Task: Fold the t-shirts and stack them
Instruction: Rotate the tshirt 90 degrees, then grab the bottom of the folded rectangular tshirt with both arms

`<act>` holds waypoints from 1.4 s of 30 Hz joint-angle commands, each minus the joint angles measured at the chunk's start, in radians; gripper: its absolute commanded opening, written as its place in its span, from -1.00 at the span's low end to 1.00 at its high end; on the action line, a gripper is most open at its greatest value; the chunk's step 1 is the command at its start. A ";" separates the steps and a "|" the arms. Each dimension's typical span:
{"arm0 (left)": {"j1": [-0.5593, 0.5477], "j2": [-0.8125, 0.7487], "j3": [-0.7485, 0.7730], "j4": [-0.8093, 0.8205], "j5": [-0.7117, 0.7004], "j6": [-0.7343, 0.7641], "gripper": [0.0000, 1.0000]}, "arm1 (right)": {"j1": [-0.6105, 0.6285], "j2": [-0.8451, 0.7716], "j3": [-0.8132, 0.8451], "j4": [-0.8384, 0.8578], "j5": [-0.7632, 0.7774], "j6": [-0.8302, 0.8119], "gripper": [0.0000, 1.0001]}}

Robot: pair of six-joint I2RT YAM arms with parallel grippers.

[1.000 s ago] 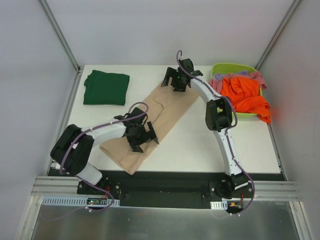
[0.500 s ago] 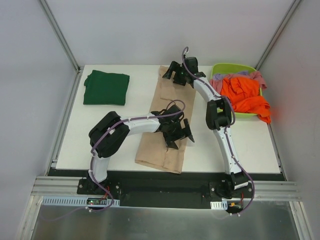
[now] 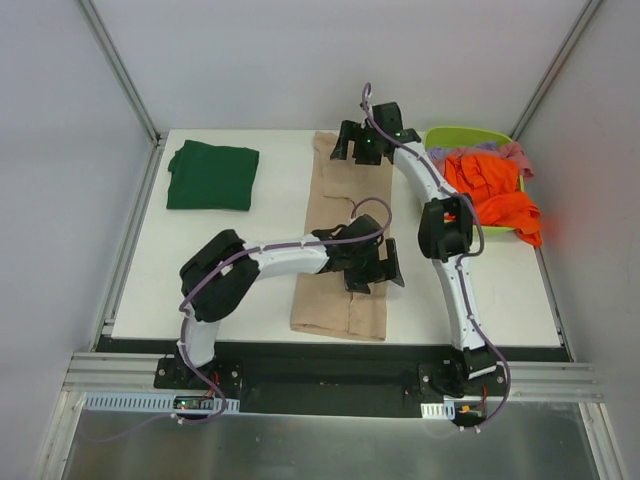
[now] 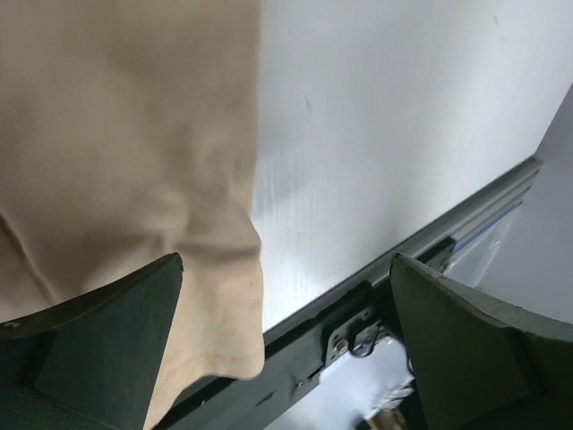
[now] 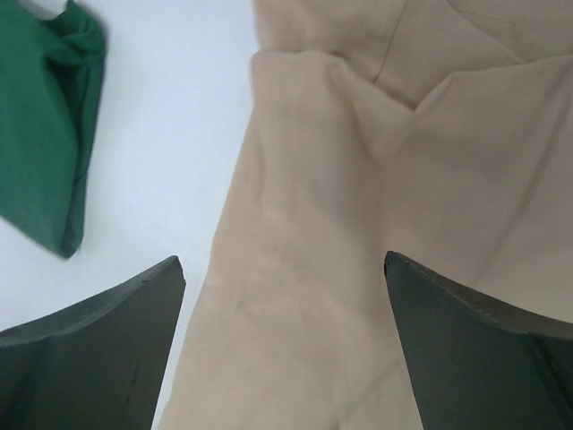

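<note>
A beige-tan t-shirt (image 3: 338,240), folded into a long strip, lies down the middle of the table from the back edge to the front edge. My left gripper (image 3: 373,270) is open over its lower right edge; in the left wrist view (image 4: 286,269) the beige cloth (image 4: 116,134) lies under the left finger. My right gripper (image 3: 362,150) is open over the shirt's far end; in the right wrist view (image 5: 283,264) the beige cloth (image 5: 358,224) fills the space between the fingers. A dark green t-shirt (image 3: 212,175) lies folded at the back left and also shows in the right wrist view (image 5: 40,116).
A lime-green basket (image 3: 452,135) at the back right holds orange shirts (image 3: 495,195) with pink and lilac cloth (image 3: 515,155); the orange hangs over its front rim. The table's front rail (image 4: 358,305) runs a short way in front of my left gripper.
The beige shirt has swung from a diagonal lie to straight front-to-back. My left gripper moved right along the table with its near end; my right gripper shifted slightly right at the far end.
</note>
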 commanded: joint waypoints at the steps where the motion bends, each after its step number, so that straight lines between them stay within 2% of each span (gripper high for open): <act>1: -0.077 -0.217 -0.048 0.014 -0.109 0.179 0.98 | 0.006 -0.420 -0.054 -0.183 0.060 -0.169 0.92; 4: -0.094 -0.311 -0.127 0.014 -0.101 0.209 0.98 | 0.004 -0.593 -0.166 -0.290 0.138 -0.197 0.92; 6: -0.092 -0.381 -0.210 0.008 -0.115 0.218 0.98 | 0.007 -0.725 -0.300 -0.327 0.195 -0.203 0.92; 9: -0.092 -0.530 -0.380 -0.024 -0.191 0.213 0.98 | 0.007 -0.972 -0.636 -0.277 0.240 -0.200 0.92; 13: -0.092 -0.703 -0.523 -0.163 -0.311 0.209 0.98 | 0.023 -1.306 -1.127 -0.220 0.286 -0.128 0.92; 16: -0.091 -0.820 -0.606 -0.288 -0.427 0.165 0.98 | 0.113 -1.584 -1.434 -0.117 0.303 -0.056 0.92; 19: -0.072 -0.914 -0.675 -0.319 -0.472 0.154 0.98 | 0.234 -1.739 -1.629 -0.098 0.281 0.004 0.92; 25: -0.006 -0.908 -0.738 -0.317 -0.399 0.138 0.98 | 0.432 -1.850 -1.899 -0.036 0.224 0.185 0.98; 29: -0.006 -0.824 -0.720 -0.268 -0.327 0.144 0.91 | 0.536 -1.832 -1.941 -0.055 0.342 0.279 0.98; 32: -0.005 -0.759 -0.715 -0.233 -0.285 0.140 0.58 | 0.566 -1.806 -1.967 -0.036 0.396 0.331 0.91; 36: -0.002 -0.718 -0.729 -0.236 -0.275 0.118 0.21 | 0.587 -1.799 -2.001 -0.008 0.386 0.372 0.72; 38: 0.001 -0.707 -0.744 -0.236 -0.271 0.108 0.08 | 0.595 -1.798 -2.011 -0.008 0.392 0.386 0.65; 42: 0.004 -0.691 -0.775 -0.234 -0.268 0.089 -0.02 | 0.606 -1.793 -2.021 -0.035 0.402 0.409 0.63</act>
